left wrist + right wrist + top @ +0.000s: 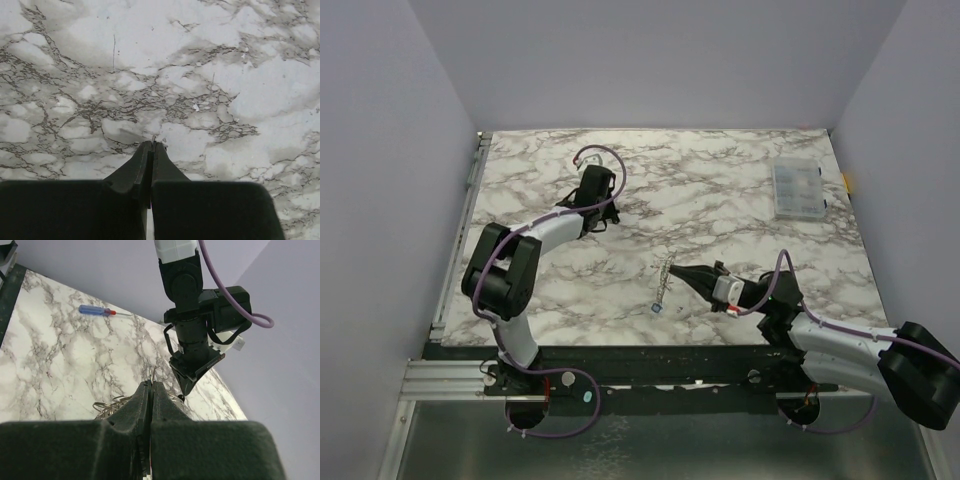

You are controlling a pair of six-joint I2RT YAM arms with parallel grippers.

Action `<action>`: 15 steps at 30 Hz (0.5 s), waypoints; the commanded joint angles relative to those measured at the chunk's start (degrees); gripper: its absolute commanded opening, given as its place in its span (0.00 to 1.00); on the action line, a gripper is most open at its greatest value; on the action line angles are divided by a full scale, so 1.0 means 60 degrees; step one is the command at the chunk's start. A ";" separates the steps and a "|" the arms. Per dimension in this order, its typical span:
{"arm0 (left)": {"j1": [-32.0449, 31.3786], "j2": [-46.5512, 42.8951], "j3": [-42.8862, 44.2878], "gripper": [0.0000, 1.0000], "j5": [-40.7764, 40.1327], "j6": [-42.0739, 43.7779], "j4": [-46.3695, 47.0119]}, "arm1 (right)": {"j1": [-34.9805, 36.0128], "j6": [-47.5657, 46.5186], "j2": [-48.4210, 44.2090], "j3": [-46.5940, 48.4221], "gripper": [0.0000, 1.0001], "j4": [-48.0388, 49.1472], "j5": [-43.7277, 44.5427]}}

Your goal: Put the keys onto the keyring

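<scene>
Marbled tabletop (720, 200) is carrying everything; right end effector (151, 384) is pinching the keyring (664, 282) mid-tabletop, blue key (656, 309) hanging from its near end; left end effector (152, 145) is sitting shut, catch unclear; keyring likely needing steady holding.

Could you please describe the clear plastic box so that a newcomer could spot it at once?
In the overhead view, go toward the far right corner of the marble table. The clear plastic box lies flat there, far beyond the right gripper and the keyring mid-table. It is the only see-through rectangle divided into compartments.
</scene>
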 commanded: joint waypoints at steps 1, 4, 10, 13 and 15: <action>-0.0111 -0.0726 -0.0127 0.00 0.0221 0.0377 -0.0508 | 0.0064 -0.0188 -0.0069 0.0459 0.01 -0.0328 0.0105; -0.0131 -0.1189 -0.0236 0.00 0.0435 0.0549 -0.0796 | 0.0063 0.0149 -0.0156 0.0452 0.01 -0.0161 0.0746; -0.0137 -0.2325 -0.0478 0.00 0.0563 0.1046 -0.1481 | 0.0063 0.0463 -0.0709 0.0758 0.01 -0.1014 0.1601; -0.0136 -0.2818 -0.0520 0.00 0.0638 0.1249 -0.1888 | 0.0063 0.0533 -0.0697 0.0898 0.01 -0.1407 0.1691; -0.0142 -0.3129 -0.0535 0.00 0.0566 0.1434 -0.2171 | 0.0063 0.0644 -0.0774 0.1177 0.01 -0.2042 0.1696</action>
